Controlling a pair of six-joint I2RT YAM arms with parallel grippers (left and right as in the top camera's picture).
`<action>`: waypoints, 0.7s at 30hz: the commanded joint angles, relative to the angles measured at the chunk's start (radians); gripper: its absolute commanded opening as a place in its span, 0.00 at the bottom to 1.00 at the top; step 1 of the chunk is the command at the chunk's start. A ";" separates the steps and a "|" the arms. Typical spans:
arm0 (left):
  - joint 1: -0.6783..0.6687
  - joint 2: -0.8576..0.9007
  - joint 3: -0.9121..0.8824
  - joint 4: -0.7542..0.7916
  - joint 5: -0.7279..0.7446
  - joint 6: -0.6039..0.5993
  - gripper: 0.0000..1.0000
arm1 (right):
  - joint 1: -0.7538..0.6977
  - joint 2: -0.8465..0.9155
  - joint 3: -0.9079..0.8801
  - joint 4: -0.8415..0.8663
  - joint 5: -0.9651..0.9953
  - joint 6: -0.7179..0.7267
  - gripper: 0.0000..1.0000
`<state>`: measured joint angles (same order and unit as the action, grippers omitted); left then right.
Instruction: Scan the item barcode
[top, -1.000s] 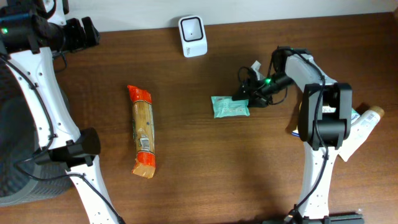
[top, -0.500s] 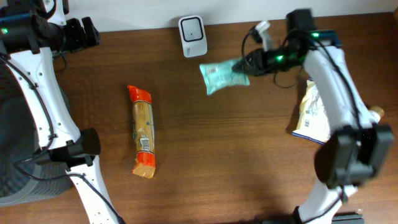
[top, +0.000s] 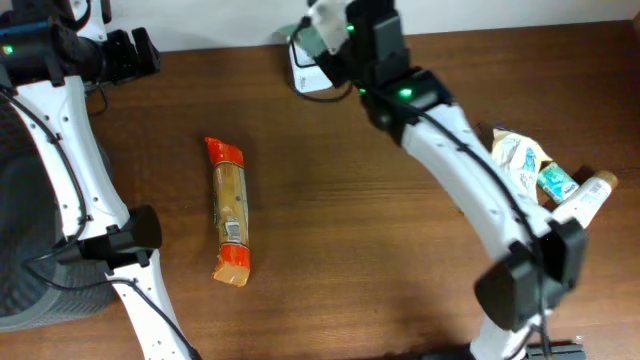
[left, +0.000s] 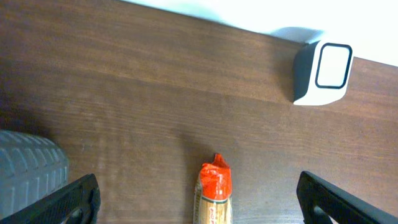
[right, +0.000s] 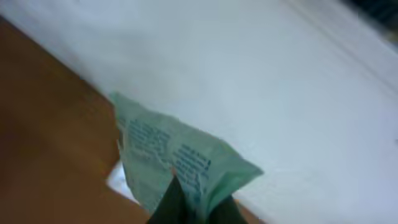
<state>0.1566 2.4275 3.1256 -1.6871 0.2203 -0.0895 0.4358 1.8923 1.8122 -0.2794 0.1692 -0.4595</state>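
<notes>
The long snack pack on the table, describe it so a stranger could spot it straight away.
On the brown table, look at the left half, in front of the white scanner at the back edge. The snack pack lies there alone. Unlike the crumpled packets at the far right, it is a slim tan tube with orange ends.

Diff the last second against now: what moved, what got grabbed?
Right tool shut on the teal packet, lifted it off mid-table and swung it left, toward the far edge, up to the scanner. Unchanged: left arm, orange-ended cracker pack, and the scanner's position.
</notes>
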 joint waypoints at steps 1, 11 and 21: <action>0.004 -0.008 0.002 -0.001 0.000 0.016 0.99 | -0.002 0.175 0.011 0.276 0.196 -0.388 0.04; 0.004 -0.008 0.002 -0.001 0.000 0.016 0.99 | -0.011 0.557 0.011 0.980 0.202 -0.697 0.04; 0.004 -0.008 0.002 -0.001 0.000 0.016 0.99 | -0.003 0.414 0.011 0.857 0.202 -0.673 0.04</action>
<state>0.1566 2.4275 3.1256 -1.6875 0.2199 -0.0891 0.4282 2.4504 1.8034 0.6464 0.3557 -1.1557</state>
